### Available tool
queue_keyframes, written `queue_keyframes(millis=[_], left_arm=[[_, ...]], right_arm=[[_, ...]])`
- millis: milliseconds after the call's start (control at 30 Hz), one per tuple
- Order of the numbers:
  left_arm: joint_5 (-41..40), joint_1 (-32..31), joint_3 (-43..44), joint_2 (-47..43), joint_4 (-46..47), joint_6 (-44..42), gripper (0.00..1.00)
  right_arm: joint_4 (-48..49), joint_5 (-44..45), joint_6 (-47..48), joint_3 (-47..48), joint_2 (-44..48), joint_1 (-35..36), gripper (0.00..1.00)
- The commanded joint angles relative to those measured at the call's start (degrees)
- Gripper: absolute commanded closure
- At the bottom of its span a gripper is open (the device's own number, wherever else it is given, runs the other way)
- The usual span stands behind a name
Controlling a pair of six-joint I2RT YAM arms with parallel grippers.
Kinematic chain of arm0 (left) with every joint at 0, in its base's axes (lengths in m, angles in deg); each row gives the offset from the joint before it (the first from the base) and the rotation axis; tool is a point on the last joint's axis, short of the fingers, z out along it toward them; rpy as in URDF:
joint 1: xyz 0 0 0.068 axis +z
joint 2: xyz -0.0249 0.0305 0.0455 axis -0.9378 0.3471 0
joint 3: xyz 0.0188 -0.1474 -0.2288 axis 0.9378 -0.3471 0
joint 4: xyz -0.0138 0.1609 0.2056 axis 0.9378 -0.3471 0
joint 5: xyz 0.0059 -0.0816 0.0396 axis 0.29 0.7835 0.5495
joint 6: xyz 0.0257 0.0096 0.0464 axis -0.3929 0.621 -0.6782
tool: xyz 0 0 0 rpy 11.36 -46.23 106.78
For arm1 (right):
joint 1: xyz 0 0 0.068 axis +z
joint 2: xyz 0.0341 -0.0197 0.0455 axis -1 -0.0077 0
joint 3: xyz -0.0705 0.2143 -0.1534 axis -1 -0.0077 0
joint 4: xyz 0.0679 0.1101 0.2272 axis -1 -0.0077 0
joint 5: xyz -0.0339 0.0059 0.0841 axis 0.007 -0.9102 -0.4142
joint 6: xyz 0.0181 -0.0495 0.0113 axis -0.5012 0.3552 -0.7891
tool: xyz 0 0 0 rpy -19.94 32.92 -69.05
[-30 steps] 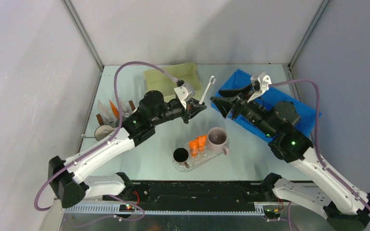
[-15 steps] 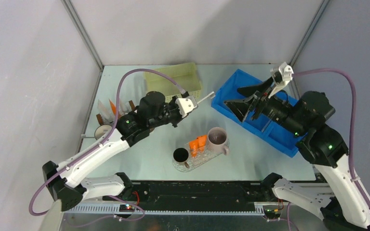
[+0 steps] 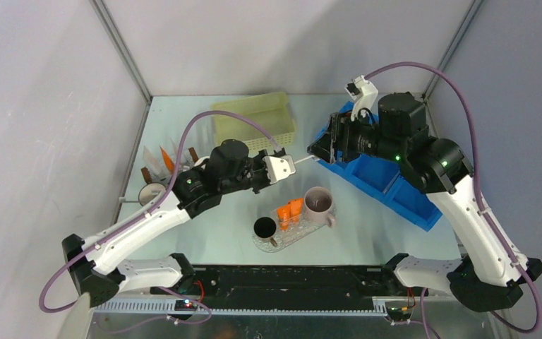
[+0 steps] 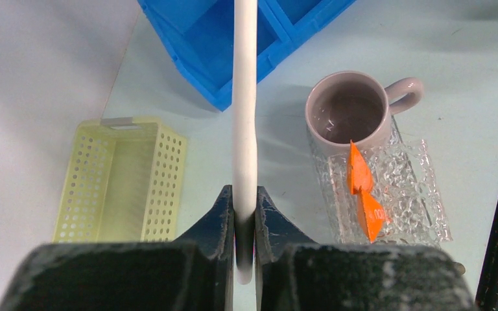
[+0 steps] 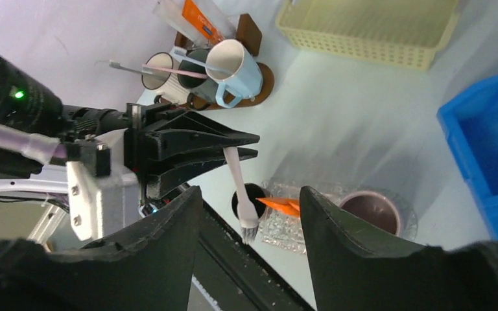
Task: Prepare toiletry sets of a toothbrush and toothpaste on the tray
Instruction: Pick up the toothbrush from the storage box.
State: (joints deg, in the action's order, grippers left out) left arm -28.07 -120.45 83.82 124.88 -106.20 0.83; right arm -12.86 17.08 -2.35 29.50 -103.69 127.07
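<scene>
Above mid-table, between the yellow basket [image 4: 117, 188] and the blue bin [image 3: 395, 187], I find a pale toothbrush [image 4: 244, 116] pinched near its handle end by the left gripper [image 4: 244, 194], jaws clamped on it. Two orange tubes [image 4: 363, 194] lie on the clear tray [image 4: 421, 201], just left of a pink mug [image 4: 348, 116]. The right gripper [image 5: 248, 194] is spread wide, apparently empty, over the bin's left end.
</scene>
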Motion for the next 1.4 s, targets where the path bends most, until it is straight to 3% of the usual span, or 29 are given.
queue_keyframes(millis=[0,633,833,900,1000,1200,1367], left_arm=[[0.58,-0.94,2.28,-0.13,2.27,-1.40,1.00],[2.39,-1.73,2.36,1.87,5.32,-1.11,1.00],[1.57,-1.83,0.65,1.03,6.86,-1.00,0.97],[0.99,-1.84,-0.25,0.43,7.60,-0.79,0.88],[0.30,-1.82,-1.73,-0.57,8.92,-0.07,0.62],[-2.43,-1.81,-4.62,-3.73,12.13,2.55,0.26],[-5.67,-1.80,-7.44,-7.65,15.03,5.85,0.10]], right_arm=[[-4.56,-2.45,-3.28,3.03,-1.01,-1.66,0.43],[-6.13,-7.92,-6.59,1.00,-1.80,-2.96,0.73],[-6.14,-7.19,-7.36,-1.09,-0.01,-3.32,1.00],[-6.09,-7.02,-7.50,-2.18,0.99,-3.67,1.00],[-5.76,-6.25,-7.76,-4.17,3.46,-3.97,1.00],[-5.98,-5.16,-7.16,-9.03,9.97,-4.82,1.00],[-8.42,-2.39,-5.52,-13.88,15.60,-5.09,1.00]])
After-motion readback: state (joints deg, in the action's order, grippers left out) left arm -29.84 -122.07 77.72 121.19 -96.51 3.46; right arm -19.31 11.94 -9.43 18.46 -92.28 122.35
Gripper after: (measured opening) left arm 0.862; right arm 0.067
